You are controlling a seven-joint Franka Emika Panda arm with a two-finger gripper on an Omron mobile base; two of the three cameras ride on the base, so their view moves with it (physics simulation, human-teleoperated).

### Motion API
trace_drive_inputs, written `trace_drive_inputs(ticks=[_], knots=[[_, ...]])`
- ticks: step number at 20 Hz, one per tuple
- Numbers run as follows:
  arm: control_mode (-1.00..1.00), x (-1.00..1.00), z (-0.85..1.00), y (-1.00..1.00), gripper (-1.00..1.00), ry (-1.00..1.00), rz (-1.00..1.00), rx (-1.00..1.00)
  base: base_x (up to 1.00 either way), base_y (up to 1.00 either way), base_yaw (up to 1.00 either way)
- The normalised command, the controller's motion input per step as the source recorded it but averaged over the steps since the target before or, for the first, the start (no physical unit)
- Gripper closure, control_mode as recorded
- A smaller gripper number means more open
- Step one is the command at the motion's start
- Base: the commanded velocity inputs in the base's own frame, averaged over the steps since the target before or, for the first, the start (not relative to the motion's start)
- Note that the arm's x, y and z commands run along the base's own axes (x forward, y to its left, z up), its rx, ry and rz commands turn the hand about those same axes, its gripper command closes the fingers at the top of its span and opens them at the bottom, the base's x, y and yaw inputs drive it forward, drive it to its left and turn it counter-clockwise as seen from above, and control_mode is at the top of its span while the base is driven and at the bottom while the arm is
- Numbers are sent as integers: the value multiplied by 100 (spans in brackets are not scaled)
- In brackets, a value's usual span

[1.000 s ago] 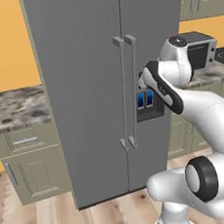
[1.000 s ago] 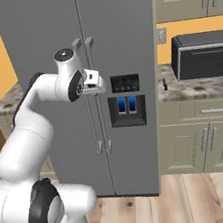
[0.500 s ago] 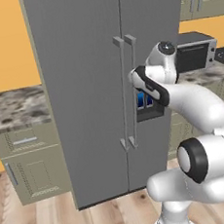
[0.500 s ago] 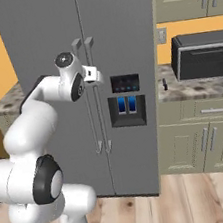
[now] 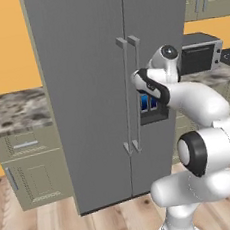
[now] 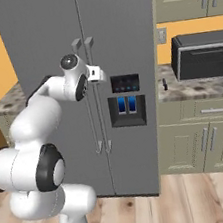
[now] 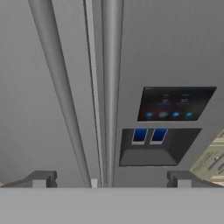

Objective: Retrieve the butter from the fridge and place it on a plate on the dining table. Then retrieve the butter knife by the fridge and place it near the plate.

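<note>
Dark grey steel fronts your shot: the fridge (image 5: 99, 88) stands with both doors closed, so whatever it holds, presumably the butter, stays hidden. Your tool (image 7: 109, 178) hangs spread wide just before the paired bar handles (image 7: 83, 87), with the right-door bar between its tips, likely lined up to pull a door. Right of the fridge, a microwave (image 6: 203, 55) sits on the countertop (image 6: 196, 88).
</note>
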Motion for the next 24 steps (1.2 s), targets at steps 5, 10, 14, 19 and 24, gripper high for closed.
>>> trace_drive_inputs(ticks=[5,10,14,19,24], knots=[[-100,42,0,0,-100,-3,0,0,0,0,0],[-100,40,0,0,-100,-1,0,0,0,0,0],[-100,41,-1,0,-100,-3,0,0,0,0,0],[-100,45,-6,0,-100,-7,0,0,0,0,0],[-100,47,-8,0,-100,-9,0,0,0,0,0]])
